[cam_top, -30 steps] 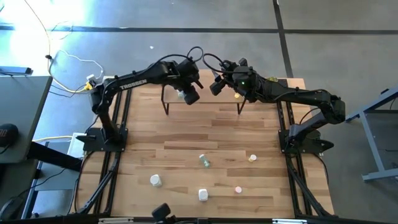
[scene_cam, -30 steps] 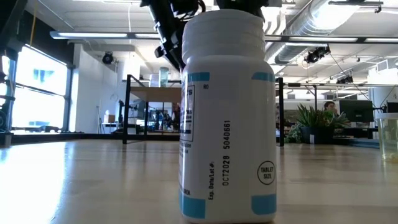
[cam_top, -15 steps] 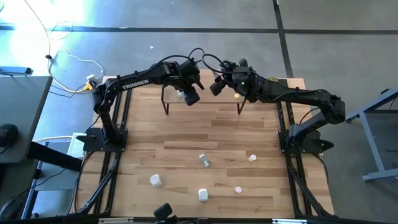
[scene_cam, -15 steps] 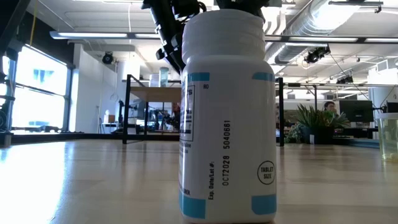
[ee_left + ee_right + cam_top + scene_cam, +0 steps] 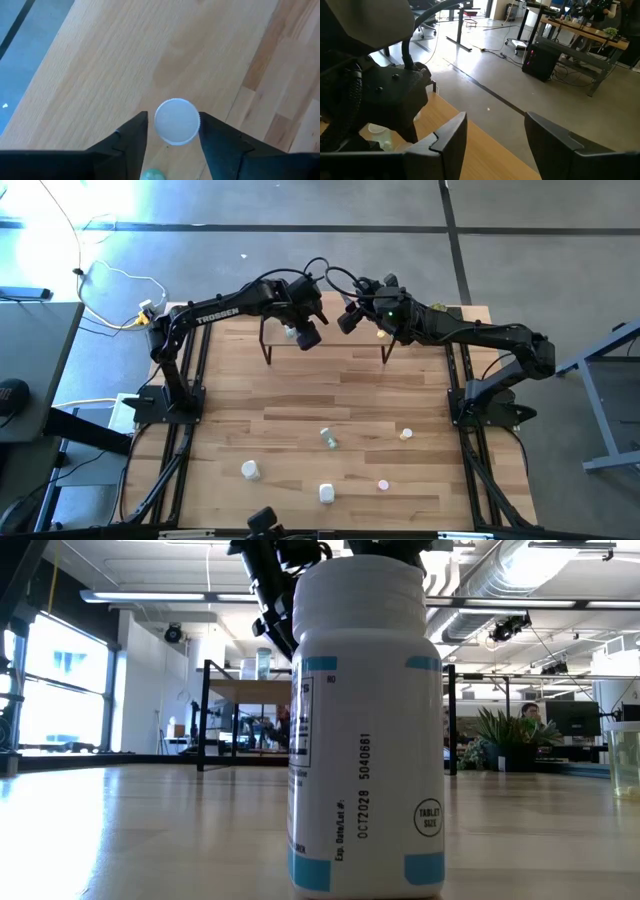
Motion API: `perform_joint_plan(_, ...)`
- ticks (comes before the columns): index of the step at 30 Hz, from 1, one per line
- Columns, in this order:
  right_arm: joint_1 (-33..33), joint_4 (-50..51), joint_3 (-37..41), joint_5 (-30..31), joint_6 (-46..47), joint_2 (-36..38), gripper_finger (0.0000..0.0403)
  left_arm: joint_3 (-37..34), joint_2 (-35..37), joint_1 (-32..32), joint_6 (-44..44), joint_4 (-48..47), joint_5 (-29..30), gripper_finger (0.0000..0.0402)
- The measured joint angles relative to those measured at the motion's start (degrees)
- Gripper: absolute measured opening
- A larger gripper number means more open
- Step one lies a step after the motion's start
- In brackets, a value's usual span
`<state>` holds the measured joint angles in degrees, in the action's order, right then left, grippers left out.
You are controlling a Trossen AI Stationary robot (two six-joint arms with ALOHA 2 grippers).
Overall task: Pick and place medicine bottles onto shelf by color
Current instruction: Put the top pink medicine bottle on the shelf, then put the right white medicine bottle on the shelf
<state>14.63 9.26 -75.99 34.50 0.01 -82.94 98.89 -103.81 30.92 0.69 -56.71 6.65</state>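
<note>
Left gripper (image 5: 307,335) hangs over the left part of the shelf (image 5: 335,323) at the far edge of the table (image 5: 300,410). In its wrist view the two fingers (image 5: 131,140) stand apart on either side of a white-capped bottle (image 5: 176,121) that sits on the shelf's light wooden top; whether the pads touch the cap cannot be told. A pale green bottle top (image 5: 150,175) shows just beside it.

Further right, the right gripper (image 5: 349,318) hovers above the middle of the shelf, fingers spread and empty, close to the left arm's wrist. A yellow-orange bottle (image 5: 381,335) stands on the shelf's right end.

On the near half of the table lie loose bottles: a white one (image 5: 250,470) at left, another white one (image 5: 326,493) near the front edge, a pale green one (image 5: 328,439) at the middle, a pink one (image 5: 381,484) and a yellow-orange one (image 5: 406,434) to the right. The low view is filled by the white bottle with blue label bands (image 5: 365,730); behind it are the shelf's black legs, a bright hall with windows, and a green plant (image 5: 497,735).

Against the picture from a second ago, the left gripper has opened slightly wider; the right gripper and the loose bottles lie as before.
</note>
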Motion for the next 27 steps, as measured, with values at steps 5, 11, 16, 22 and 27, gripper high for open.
perform_joint_plan(5,-0.5,1.4,0.0,-0.2,0.0,1.1,0.0190,0.2,0.9,0.0,-0.3,-0.1,0.0,0.0168)
perform_joint_plan(11,-0.6,6.4,-0.1,-3.3,3.1,4.6,0.0190,4.4,1.5,-0.2,-0.5,-1.2,-0.5,0.0168)
perform_joint_plan(16,-0.8,12.3,-0.1,-8.8,8.0,7.6,0.0191,9.3,1.6,-1.4,-0.5,-6.5,-1.3,0.0168)
perform_joint_plan(22,-2.1,18.9,-0.1,-14.3,11.8,10.7,0.0191,9.7,4.4,-4.3,-1.9,-8.0,-1.5,0.0168)
perform_joint_plan(27,-4.9,23.1,-0.1,-17.1,16.5,13.1,0.0191,9.2,6.4,-8.3,-4.5,-8.8,-1.5,0.0168)
